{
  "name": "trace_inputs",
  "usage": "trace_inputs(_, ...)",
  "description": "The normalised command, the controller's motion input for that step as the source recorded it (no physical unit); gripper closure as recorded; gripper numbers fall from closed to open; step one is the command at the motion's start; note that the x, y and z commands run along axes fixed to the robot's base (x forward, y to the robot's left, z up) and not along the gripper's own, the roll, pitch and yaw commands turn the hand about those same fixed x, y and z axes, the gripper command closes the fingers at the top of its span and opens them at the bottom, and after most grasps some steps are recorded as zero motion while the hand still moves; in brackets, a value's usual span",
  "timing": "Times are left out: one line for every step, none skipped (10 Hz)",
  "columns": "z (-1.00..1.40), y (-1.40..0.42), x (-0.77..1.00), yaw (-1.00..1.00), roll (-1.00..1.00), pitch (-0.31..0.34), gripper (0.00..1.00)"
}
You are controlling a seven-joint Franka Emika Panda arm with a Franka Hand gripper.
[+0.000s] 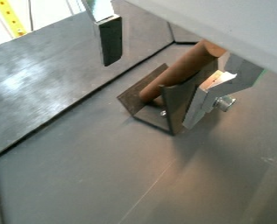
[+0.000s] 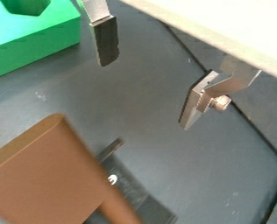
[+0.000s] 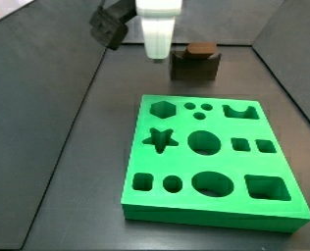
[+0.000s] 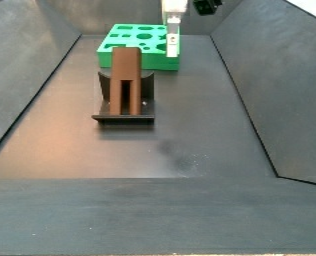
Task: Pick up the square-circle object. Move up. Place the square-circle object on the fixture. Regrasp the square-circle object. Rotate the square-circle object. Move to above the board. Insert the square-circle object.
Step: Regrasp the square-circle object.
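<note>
Fingers [image 1: 110,39] of the gripper [image 1: 165,70] stand spread apart in a wrist view, with nothing clamped between them; one is a dark pad on a silver plate, its partner a silver plate with a bolt. Between and beyond them the square-circle object [image 1: 176,68] leans as a brown bar in the fixture [image 1: 152,107], which sits on the grey tabletop [image 1: 71,166].

Seen from the wrist again, the gripper [image 2: 152,74] shows the same open fingers [image 2: 103,39] with bare floor between. The square-circle object [image 2: 47,175] fills the near corner as a broad brown face, the fixture [image 2: 135,197] dark beneath it, and a corner of the board [image 2: 30,39] shows green beyond.

From a side view, the gripper [image 3: 158,51] hangs at the far end of the tabletop, just left of the fixture [image 3: 194,65], whose top carries the square-circle object [image 3: 197,47]. The board [image 3: 210,157] lies nearer.

From a side view along the tabletop, the square-circle object [image 4: 123,85] stands upright in the fixture [image 4: 125,112]. The board [image 4: 137,48] lies farther off, and the gripper [image 4: 174,42] hangs over its right edge.
</note>
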Motion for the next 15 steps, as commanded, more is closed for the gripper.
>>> trace_inputs(-0.01, 0.00, 1.00, -0.01, 0.05, 0.215, 0.00)
trace_inputs(-0.01, -0.01, 1.00, 0.00, 0.04, 0.217, 0.00)
trace_inputs(-0.01, -0.01, 1.00, 0.03, 0.02, 0.211, 0.00)
trace_inputs(-0.01, -0.01, 1.00, 0.04, 0.01, 0.209, 0.00)
trace_inputs(0.00, -0.01, 1.00, 0.05, -0.01, 0.203, 0.00)
trace_inputs(0.00, -0.01, 1.00, 0.06, -0.02, 0.207, 0.00)
trace_inputs(0.00, -0.02, 0.99, 0.06, -0.02, 0.205, 0.00)
trace_inputs(0.00, -0.02, 0.93, 0.06, -0.03, 0.205, 0.00)
trace_inputs(0.00, -0.01, 0.80, 0.06, -0.04, 0.212, 0.00)
trace_inputs(0.00, -0.01, 0.72, 0.06, -0.04, 0.211, 0.00)
trace_inputs(0.00, -0.01, 0.65, 0.06, -0.04, 0.205, 0.00)
trace_inputs(0.00, -0.01, 0.57, 0.06, -0.03, 0.207, 0.00)
trace_inputs(0.00, -0.01, 0.50, 0.06, -0.03, 0.205, 0.00)
trace_inputs(0.00, -0.01, 0.42, 0.06, -0.03, 0.203, 0.00)
trace_inputs(0.00, -0.01, 0.35, 0.06, -0.03, 0.207, 0.00)
